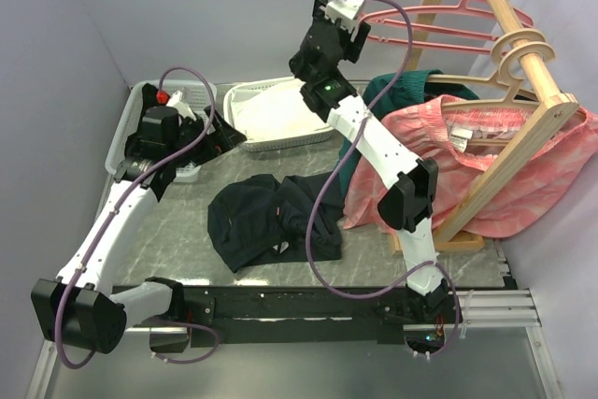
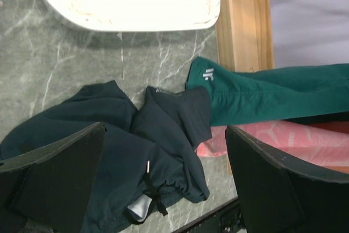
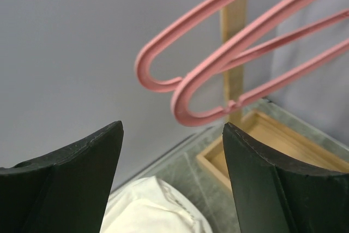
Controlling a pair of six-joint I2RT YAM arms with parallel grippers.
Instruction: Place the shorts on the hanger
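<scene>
Just above and ahead of the right gripper, which is spread wide and holds nothing, the hanger is seen hung on the wooden rack, untouched. Below the left gripper, likewise wide open and empty, the dark shorts are seen crumpled on the table, beside a green garment.

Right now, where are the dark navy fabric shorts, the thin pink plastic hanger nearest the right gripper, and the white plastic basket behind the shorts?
shorts point(image 1: 271, 221), top external view, middle of the cloth
hanger point(image 3: 199, 120), right wrist view, its rounded end
basket point(image 1: 290, 140), top external view, its near wall
</scene>
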